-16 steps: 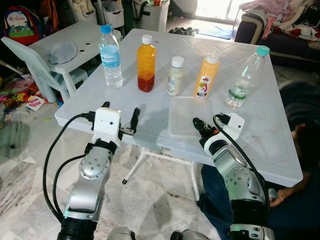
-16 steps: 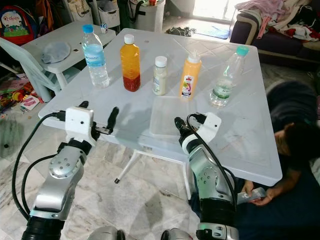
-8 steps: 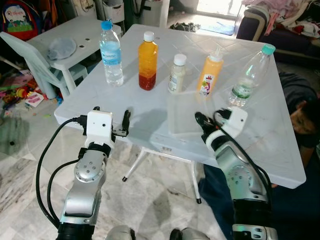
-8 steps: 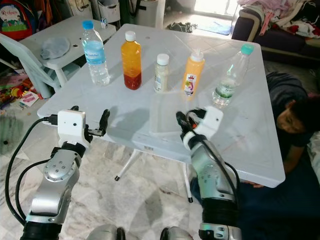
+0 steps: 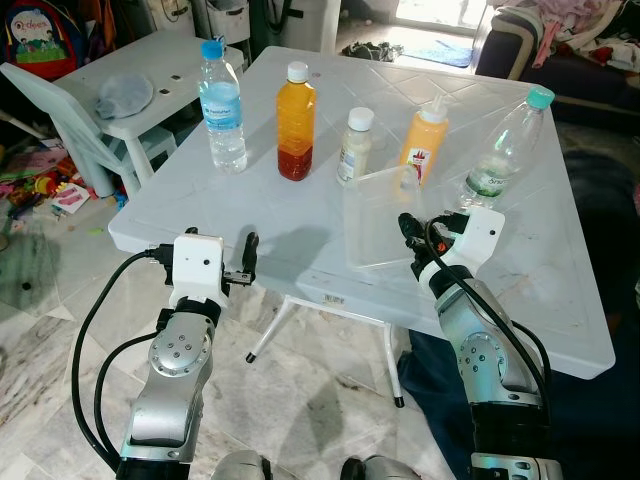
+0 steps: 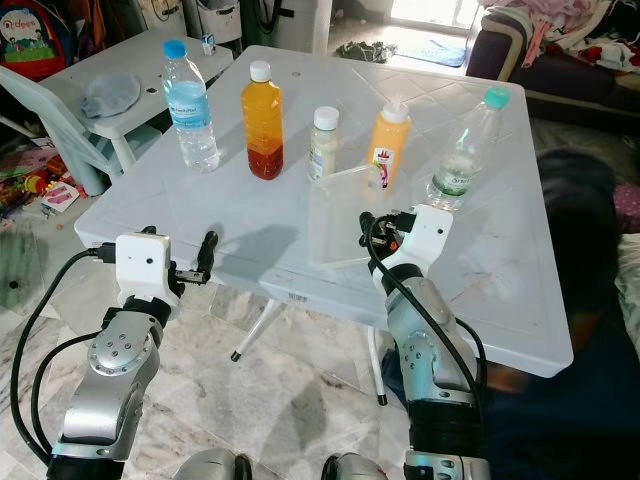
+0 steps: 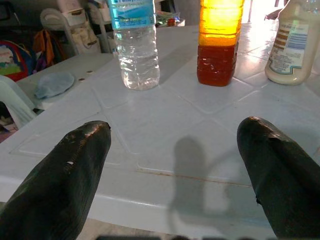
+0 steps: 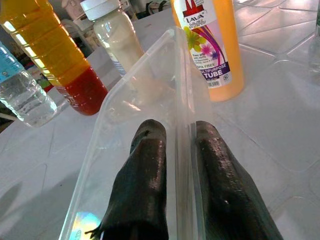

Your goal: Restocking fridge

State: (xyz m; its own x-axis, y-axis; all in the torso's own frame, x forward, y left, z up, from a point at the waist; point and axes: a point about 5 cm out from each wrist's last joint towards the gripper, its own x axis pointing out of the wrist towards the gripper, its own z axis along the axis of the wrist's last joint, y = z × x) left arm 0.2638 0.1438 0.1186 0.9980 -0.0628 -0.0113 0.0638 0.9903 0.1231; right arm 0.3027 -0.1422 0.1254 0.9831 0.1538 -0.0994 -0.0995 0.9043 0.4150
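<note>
A row of bottles stands on the white table (image 5: 250, 205): a water bottle (image 5: 222, 105), an orange juice bottle (image 5: 294, 125), a small cream bottle (image 5: 353, 150), an orange squeeze bottle (image 5: 424, 140) and a clear bottle with a teal cap (image 5: 500, 150). My right gripper (image 5: 407, 225) is shut on the right rim of a clear plastic tray (image 5: 375, 215), which tilts up off the table. In the right wrist view the tray wall (image 8: 150, 85) runs between the fingers (image 8: 147, 170). My left gripper (image 7: 175, 132) is open and holds nothing at the table's front left edge.
A small white table and chair (image 5: 130, 80) stand to the left, with toys (image 5: 50, 190) on the floor beside them. A person, blurred and dark (image 5: 605, 200), is low at the table's right side. Marble floor (image 5: 310, 390) lies under the table.
The right gripper has raised the clear tray, which lay flat before and now tilts up. The left gripper has sunk back to the table's front edge. The person at right has moved.
</note>
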